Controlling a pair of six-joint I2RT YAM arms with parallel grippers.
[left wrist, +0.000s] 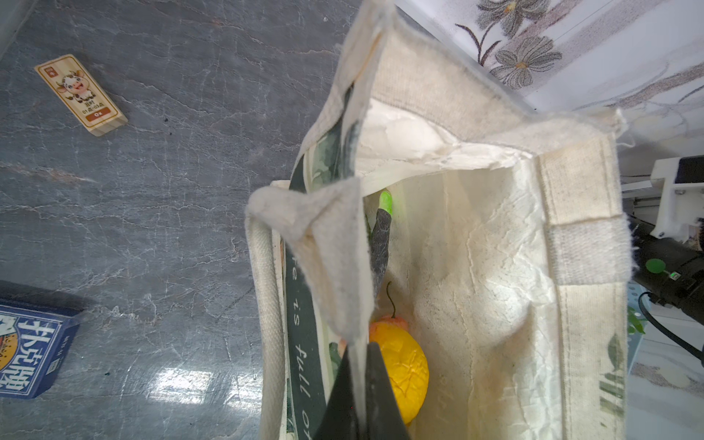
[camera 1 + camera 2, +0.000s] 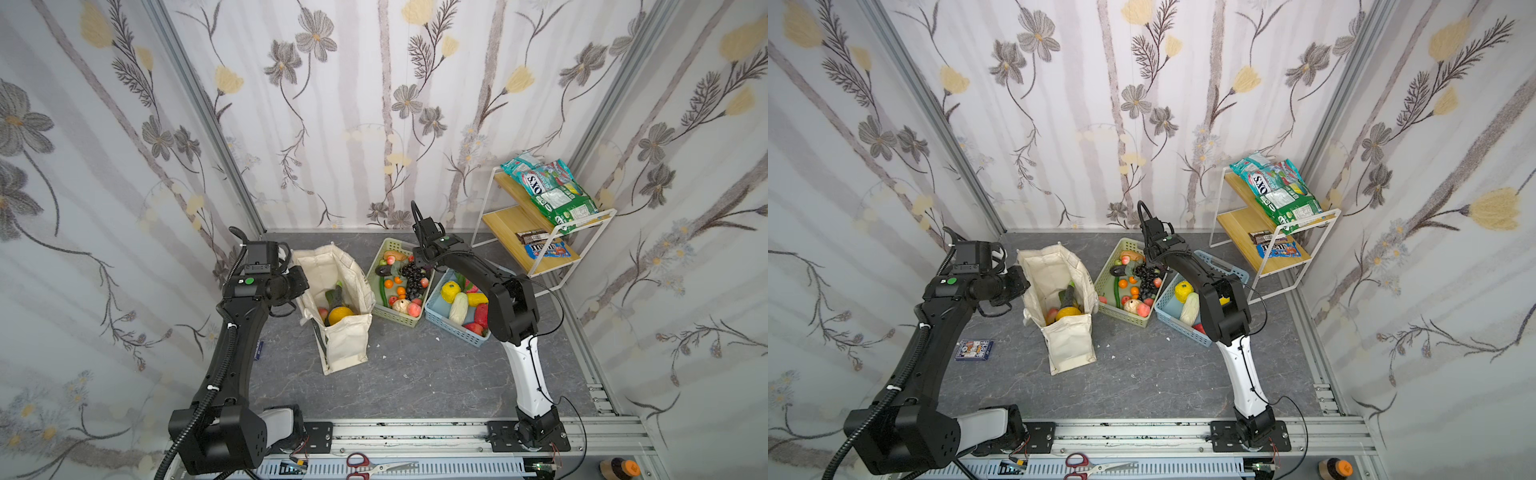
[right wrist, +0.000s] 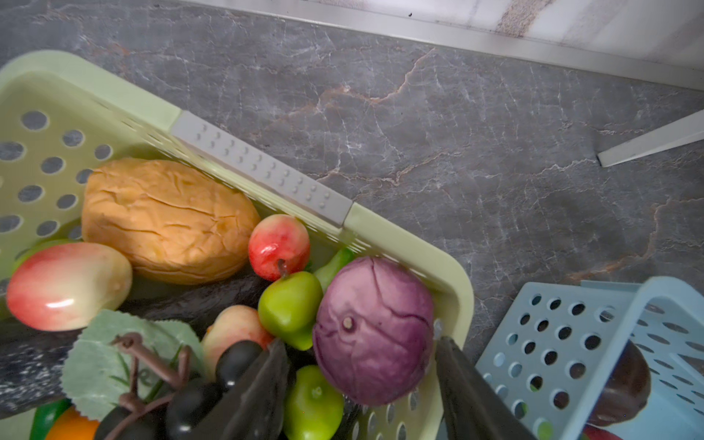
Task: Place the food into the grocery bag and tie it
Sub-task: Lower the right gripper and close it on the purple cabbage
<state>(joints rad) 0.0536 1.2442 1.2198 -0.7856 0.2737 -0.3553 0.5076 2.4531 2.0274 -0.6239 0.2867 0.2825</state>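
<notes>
Nearest: scissors (image 2: 395, 466) on the front rail, then bare grey floor (image 2: 415, 374), roomy. Midway: cream grocery bag (image 2: 347, 336) upright, mouth gaping, dark green band lettered white; inside, yellow fruit (image 1: 404, 373) and a dark green-tipped vegetable (image 1: 381, 244). Left gripper (image 1: 358, 365) pinched tight on bag rim (image 1: 343, 266). Beyond, close beside bag: green basket (image 3: 400, 240), blue basket (image 3: 655, 297) next to it, both heaped with food (image 2: 451, 291). Right gripper (image 3: 358, 384) low in green basket, jaws spread either side of purple cabbage (image 3: 373, 327), gripping nothing. Farthest: shelf (image 2: 503, 224) against the wall.

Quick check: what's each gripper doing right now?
Left gripper: closed on the grocery bag rim.
Right gripper: open, jaws either side of the purple cabbage.
</notes>
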